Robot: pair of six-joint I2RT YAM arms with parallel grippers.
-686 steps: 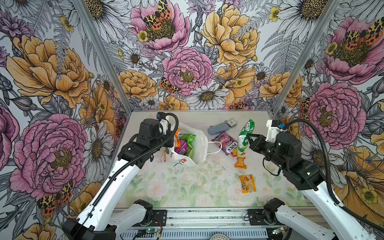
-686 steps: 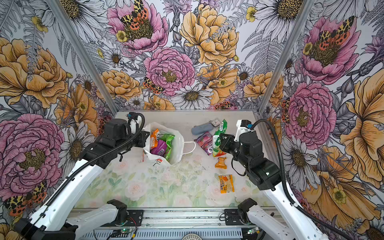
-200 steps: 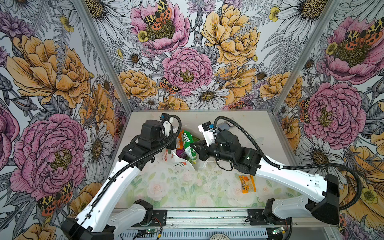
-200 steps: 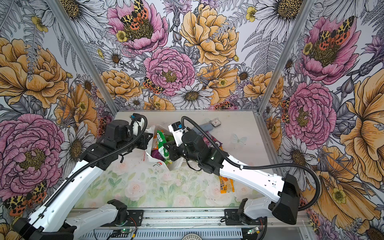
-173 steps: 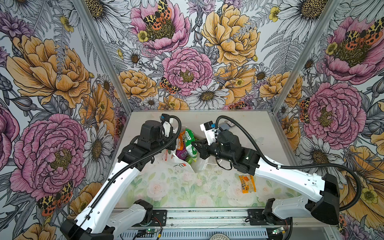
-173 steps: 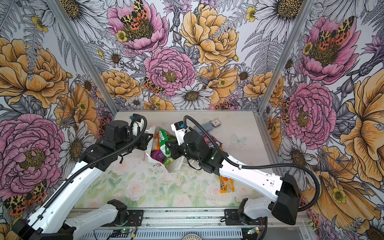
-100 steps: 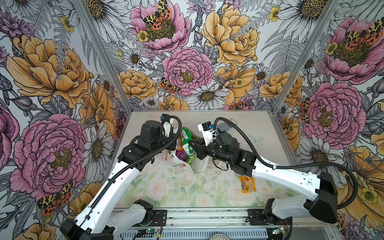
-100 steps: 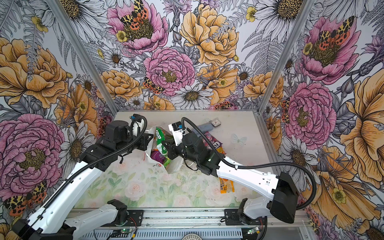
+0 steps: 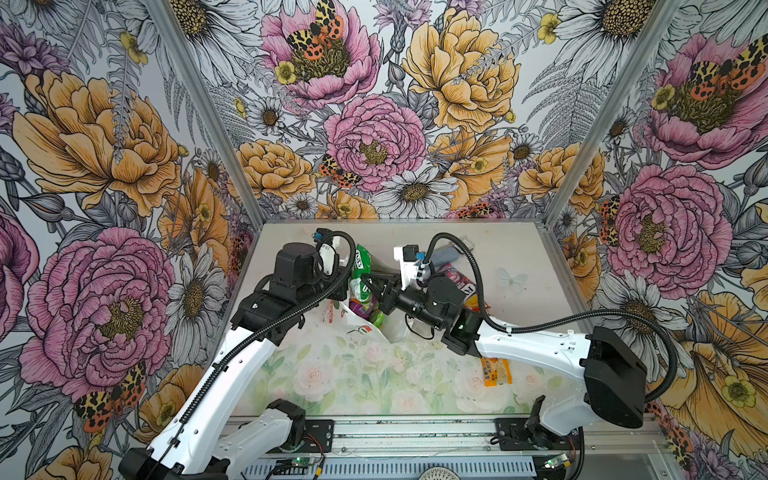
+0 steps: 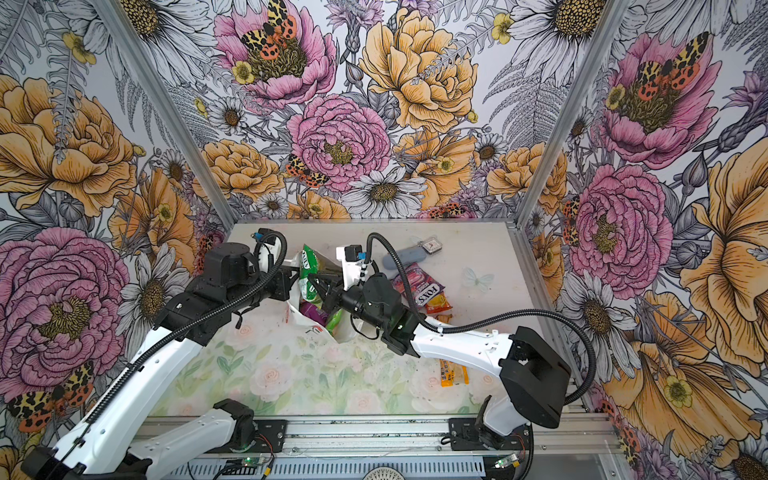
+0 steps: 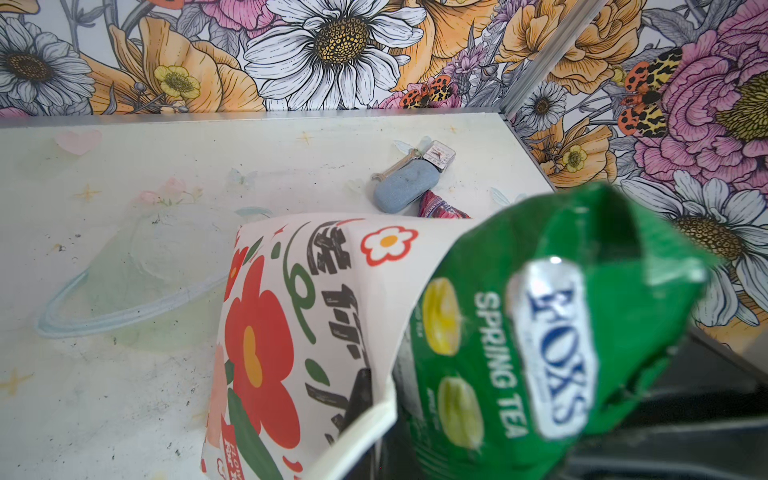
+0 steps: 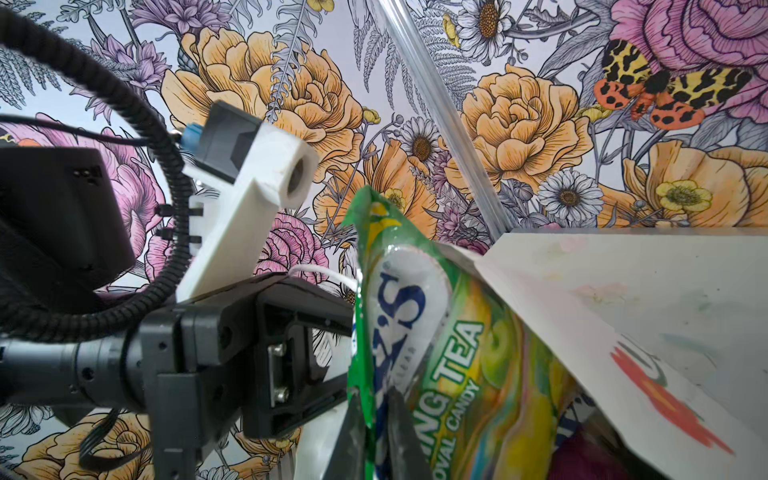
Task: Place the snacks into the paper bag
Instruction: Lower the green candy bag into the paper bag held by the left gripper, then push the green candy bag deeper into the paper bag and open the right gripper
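Where the right tool [image 12: 376,417] pinches its edge, jaws almost together, the green FOX'S packet [image 11: 540,353] stands in the mouth of the paper bag [image 11: 299,316], whose rim the left tool [image 10: 291,286] clamps tight. The left wrist view reads "SPRING TEA"; the right wrist view adds "OVAL CANDY". Only the left wrist view shows the bag's dark lettering. In a top view a pink "FOXS" pouch [image 10: 419,286] lies on the desk [image 10: 478,249].

Table [image 9: 519,249]: pale top, printed with faint flowers.
Paper bag [image 9: 353,326]: rested on it.
Grey-blue case [image 10: 401,256], square tag [image 10: 431,245]: laid touching, beyond the bag.
Pink FOXS packet [image 10: 419,286], orange packet [image 10: 440,305]: overlapped, right of the bag.
Red-yellow packet [image 10: 454,372]: apart, front-right of the bag.
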